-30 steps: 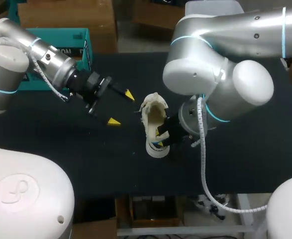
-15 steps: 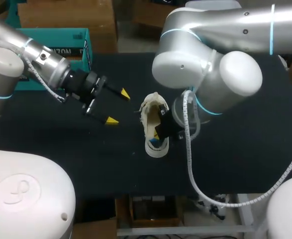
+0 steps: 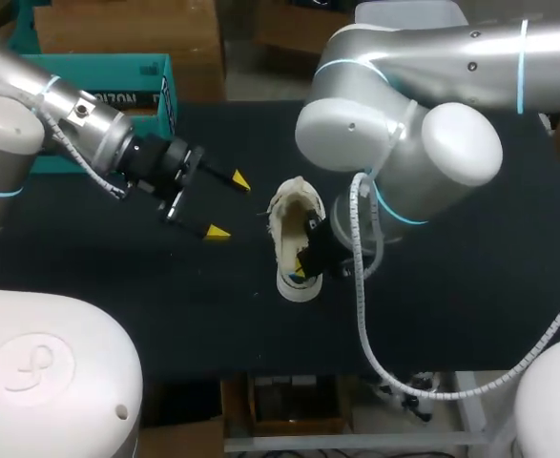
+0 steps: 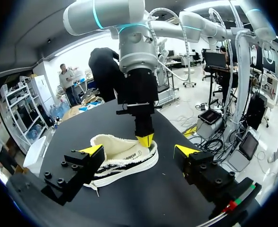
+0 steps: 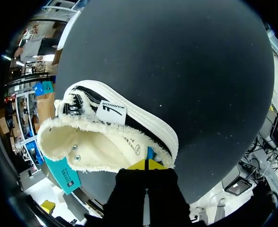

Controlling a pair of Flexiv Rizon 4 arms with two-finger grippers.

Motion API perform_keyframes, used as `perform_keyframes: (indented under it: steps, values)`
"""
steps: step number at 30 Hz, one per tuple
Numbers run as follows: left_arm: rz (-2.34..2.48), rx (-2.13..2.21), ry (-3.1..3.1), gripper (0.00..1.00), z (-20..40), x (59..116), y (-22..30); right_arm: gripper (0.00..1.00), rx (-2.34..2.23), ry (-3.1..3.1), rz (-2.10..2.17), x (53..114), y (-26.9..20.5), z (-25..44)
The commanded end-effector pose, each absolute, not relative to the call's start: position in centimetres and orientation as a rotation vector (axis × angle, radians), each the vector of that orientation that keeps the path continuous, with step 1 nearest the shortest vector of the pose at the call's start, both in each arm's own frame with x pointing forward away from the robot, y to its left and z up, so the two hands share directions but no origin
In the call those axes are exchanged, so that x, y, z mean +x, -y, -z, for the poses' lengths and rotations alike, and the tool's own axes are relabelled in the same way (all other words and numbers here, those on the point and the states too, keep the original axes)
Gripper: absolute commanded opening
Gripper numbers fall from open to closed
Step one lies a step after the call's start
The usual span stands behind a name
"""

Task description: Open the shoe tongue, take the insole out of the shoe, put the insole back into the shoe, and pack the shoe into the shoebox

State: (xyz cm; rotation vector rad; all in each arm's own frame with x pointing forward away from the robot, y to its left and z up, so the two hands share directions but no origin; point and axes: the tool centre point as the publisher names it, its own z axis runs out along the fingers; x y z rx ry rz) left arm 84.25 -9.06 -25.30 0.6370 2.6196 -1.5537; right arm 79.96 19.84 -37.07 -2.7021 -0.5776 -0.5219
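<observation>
1. Shoe (image 3: 294, 229) is sitting near the middle of the black surface (image 3: 470, 315), with its opening facing up. It has cream fleece lining, a black-and-white striped side and a white rubber sole rim.
2. Right claw (image 3: 303, 269) is coming down onto the shoe at the end nearest the robot. It's clenched, with the yellow tips pressing together right at the fleece rim.
3. In the right wrist view, the right claw (image 5: 147, 164) tips are sitting flush against each other at the rim of the shoe (image 5: 115, 137). A small blue patch is showing just ahead of them inside the shoe. Can't tell whether anything is being pinched between the tips.
4. Left claw (image 3: 229, 206) is hovering over the surface just left of the shoe, not touching it. It's released, with fingers spread wide and gripping nothing.
5. In the left wrist view, the left claw (image 4: 139, 150) is pointing at the shoe (image 4: 122, 163) side-on. The shoe is lying ahead of the spread fingers, apart from both. The right claw (image 4: 145, 140) is pointing at a slant down onto the end of the shoe.
6. Teal shoebox (image 3: 127, 81) is sitting at the far left corner of the surface, behind the left arm and well apart from the shoe.
</observation>
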Motion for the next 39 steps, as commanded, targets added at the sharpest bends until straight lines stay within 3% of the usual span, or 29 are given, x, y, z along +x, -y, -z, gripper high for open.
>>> perform_keyframes:
  steps: [1, 9, 28, 39]
  values:
    - [1.552, 0.639, -2.631, 1.00, 25.3, 84.5, 9.2, 0.00, -2.754, 0.580, 0.521, 79.6, -20.9, 35.1]
    - [1.554, 0.604, -2.644, 1.00, 25.4, 84.9, 8.9, 0.00, -2.778, 0.604, 0.506, 79.9, -21.3, 33.9]
    - [1.508, 0.468, -2.695, 1.00, 26.0, 85.1, 7.4, 0.00, -2.688, 0.583, 0.454, 81.5, -19.9, 40.7]
    - [1.450, 0.357, -2.722, 1.00, 24.7, 84.6, 7.6, 0.00, -2.675, 0.752, 0.570, 81.5, -18.9, 35.3]
